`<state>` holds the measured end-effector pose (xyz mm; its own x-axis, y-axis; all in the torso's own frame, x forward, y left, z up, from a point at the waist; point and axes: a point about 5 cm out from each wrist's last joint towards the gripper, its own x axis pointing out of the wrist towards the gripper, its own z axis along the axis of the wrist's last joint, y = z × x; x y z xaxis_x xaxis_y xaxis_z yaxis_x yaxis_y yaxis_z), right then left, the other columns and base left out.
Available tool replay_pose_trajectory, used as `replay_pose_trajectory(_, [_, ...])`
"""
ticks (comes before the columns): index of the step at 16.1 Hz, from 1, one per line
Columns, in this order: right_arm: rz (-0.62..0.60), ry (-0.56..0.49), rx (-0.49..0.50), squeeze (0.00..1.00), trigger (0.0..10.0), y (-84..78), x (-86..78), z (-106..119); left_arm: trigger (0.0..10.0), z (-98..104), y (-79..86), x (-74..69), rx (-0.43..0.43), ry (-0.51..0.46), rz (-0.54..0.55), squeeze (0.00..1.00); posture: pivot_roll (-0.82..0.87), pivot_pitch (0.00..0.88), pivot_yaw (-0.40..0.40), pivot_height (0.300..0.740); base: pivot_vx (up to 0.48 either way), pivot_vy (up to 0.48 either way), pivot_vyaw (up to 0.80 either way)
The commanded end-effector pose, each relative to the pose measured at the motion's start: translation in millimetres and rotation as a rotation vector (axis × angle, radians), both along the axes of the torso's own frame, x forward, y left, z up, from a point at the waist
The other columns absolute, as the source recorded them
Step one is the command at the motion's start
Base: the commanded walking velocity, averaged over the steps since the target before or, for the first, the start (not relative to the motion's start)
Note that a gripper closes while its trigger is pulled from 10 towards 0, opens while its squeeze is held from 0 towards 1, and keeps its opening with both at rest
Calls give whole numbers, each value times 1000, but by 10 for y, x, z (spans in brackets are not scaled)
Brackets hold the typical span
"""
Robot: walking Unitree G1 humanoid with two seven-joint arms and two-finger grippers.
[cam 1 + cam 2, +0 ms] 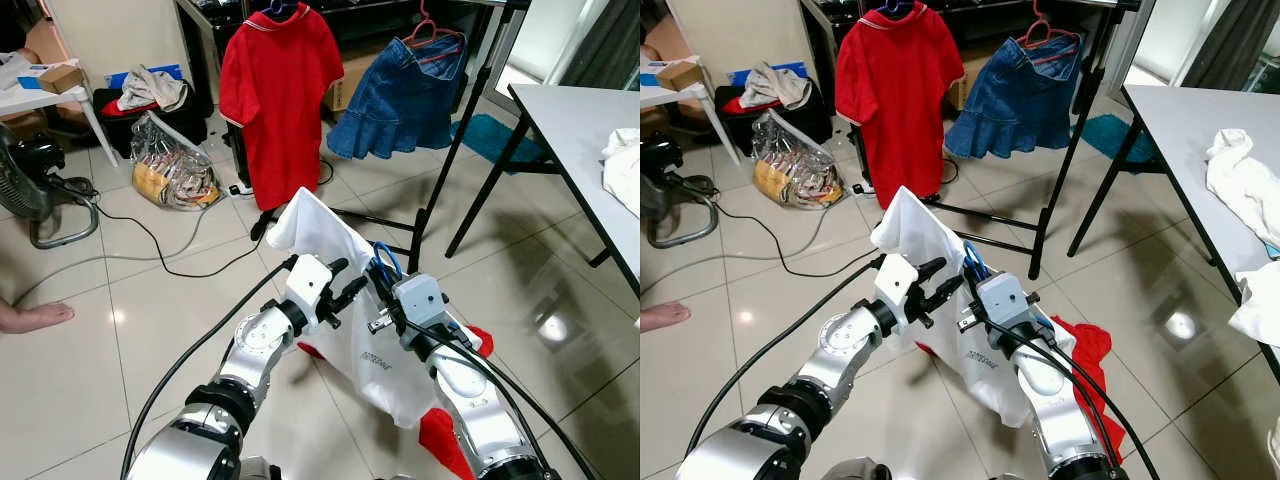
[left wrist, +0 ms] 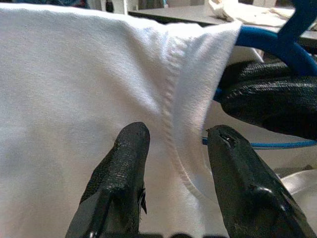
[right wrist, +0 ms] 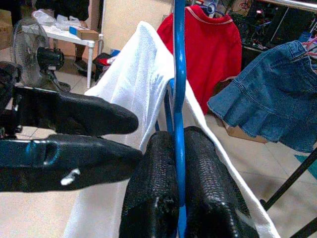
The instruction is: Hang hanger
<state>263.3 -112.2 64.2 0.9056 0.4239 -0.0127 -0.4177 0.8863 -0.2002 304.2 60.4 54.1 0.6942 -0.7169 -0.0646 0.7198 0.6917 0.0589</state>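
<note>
A blue hanger [image 1: 385,260] carries a white shirt [image 1: 320,235], held up in front of me. My right gripper [image 3: 178,136] is shut on the hanger's blue stem [image 3: 178,74], just below the hook. My left gripper [image 2: 176,134] is open, its fingers [image 2: 124,163] apart right at the shirt's collar seam [image 2: 173,99], close beside the right gripper. Beyond stands a black clothes rack [image 1: 455,140] with a red shirt [image 1: 280,90] and a denim skirt [image 1: 405,100] hanging on it.
A grey table [image 1: 580,120] with white cloth stands at the right. A fan [image 1: 30,190], a black cable and a plastic bag [image 1: 170,170] lie on the tiled floor at the left. A person's foot [image 1: 35,317] is at the left edge. Red cloth [image 1: 440,435] lies below the shirt.
</note>
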Motion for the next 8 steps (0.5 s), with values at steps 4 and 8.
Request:
replay_pose_trajectory(4, [4,-48,10,0,10000,24,31,109,10000,23,-44,23,25,3,-48,0,50,22,18,740,0,0,0])
replay_pose_trajectory(8, [-3,-49,22,0,10000,22,37,105,10000,38,-24,83,47,8,5,0,47,22,27,740,0,0,0])
